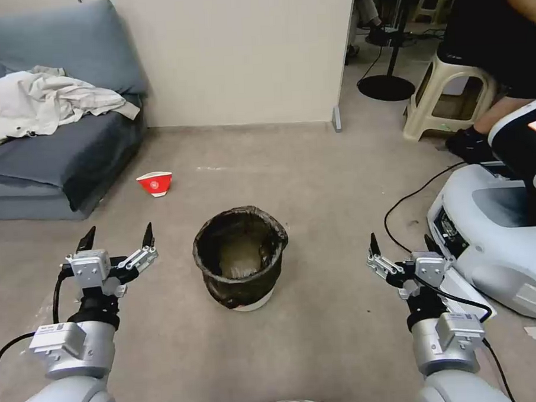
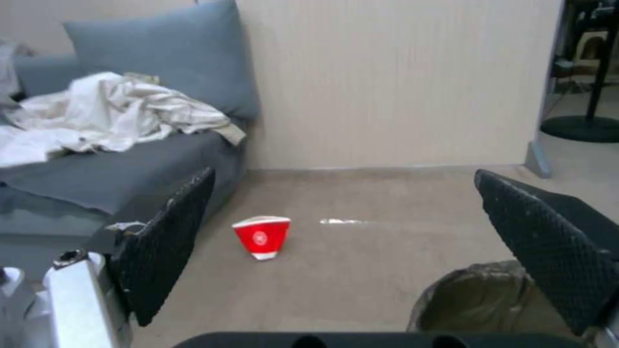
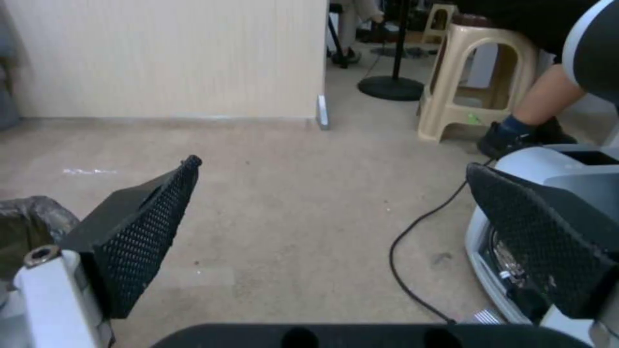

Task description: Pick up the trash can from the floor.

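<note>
Jaws on both my grippers are spread wide and empty: left gripper [image 1: 117,238] and right gripper [image 1: 402,245] hover high on either side of the trash can [image 1: 241,256], well apart from it. It stands upright on the floor [image 1: 314,181] between them, so I judge nothing is done yet; approach, grasp and lift remain. No writing is readable anywhere.

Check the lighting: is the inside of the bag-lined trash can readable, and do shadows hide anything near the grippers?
Head view: even light; the small white bin lined with a black plastic bag has a dim but readable bottom, shadows soft. Left wrist view: open left gripper, its near fingers dark. Right wrist view: open right gripper, beige-grey carpet floor evenly lit.
</note>
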Robot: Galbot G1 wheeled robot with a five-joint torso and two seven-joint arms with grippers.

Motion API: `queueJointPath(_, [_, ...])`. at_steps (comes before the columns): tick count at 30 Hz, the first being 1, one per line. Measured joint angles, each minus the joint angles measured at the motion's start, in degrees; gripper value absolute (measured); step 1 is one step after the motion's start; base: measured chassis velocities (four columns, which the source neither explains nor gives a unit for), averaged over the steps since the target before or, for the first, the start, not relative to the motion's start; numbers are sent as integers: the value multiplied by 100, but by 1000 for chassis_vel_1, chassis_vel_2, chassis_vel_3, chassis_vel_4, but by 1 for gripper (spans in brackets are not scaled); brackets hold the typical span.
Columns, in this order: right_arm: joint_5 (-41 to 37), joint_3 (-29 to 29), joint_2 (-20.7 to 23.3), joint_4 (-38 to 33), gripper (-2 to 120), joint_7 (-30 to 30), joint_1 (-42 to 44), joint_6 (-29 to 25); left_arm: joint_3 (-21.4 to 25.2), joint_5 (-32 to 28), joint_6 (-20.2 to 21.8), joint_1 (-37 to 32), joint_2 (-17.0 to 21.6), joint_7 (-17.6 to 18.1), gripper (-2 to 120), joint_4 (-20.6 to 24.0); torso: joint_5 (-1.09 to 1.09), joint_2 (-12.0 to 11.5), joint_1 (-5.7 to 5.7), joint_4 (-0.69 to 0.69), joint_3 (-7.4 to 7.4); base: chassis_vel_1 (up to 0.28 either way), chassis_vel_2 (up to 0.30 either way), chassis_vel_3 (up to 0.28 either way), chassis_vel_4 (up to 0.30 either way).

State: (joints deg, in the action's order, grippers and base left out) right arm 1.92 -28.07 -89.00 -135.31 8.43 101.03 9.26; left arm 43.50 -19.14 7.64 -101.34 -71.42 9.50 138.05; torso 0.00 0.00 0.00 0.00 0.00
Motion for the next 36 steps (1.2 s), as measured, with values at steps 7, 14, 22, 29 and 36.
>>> queueJointPath(7, [-240,-106,210,134,100,-4,5,-71,-337,-791,664,614,700,167,100,-363,0,0,0,-1,0,0,0,0,0])
queueJointPath(14, [-246,-46,323,313,100,-3,-57,-79,-655,-1273,1192,1205,1031,223,100,-795,0,0,0,-1,0,0,0,0,0])
queueJointPath(22, [-170,36,260,651,100,-10,-250,-153,-1421,-1553,1708,1709,1081,559,100,-1239,0,0,0,1,0,0,0,0,0])
queueJointPath(29, [9,56,112,908,100,-18,-326,-321,-2427,-1583,1990,2629,956,1283,100,-1877,1,0,0,-1,0,0,0,0,0])
queueJointPath(36, [87,115,68,988,100,4,-332,-365,-2852,-1718,2572,3251,779,1988,100,-2399,0,0,0,0,1,0,0,0,0])
